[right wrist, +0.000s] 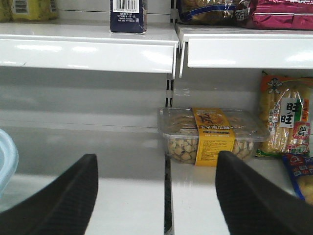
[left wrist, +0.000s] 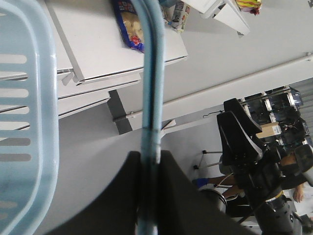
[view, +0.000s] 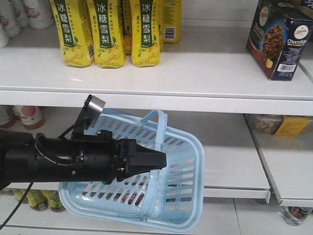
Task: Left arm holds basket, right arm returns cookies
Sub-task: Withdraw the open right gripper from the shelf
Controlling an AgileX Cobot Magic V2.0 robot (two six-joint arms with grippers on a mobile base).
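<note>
- On the upper white shelf we see the yellow drink cartons standing in a row at the left side, and the cookies standing upright at the right end, well apart from them.
- Below this shelf, in the front view, the basket hangs tilted before the lower shelf, with its open side turned toward us and its hoop handle going up.
- Across the basket reaches the left arm, black, with a small silver-grey block on top.
- At the tip of it, the left gripper is closed tight on the basket handle; in the left wrist view the blue bar passes between its two black fingers.
- From the right wrist view, the right gripper stands wide open and holds nothing; its two black fingers are far apart.
- Between them, further back, a clear snack box with a yellow label lies on the lower shelf.
</note>
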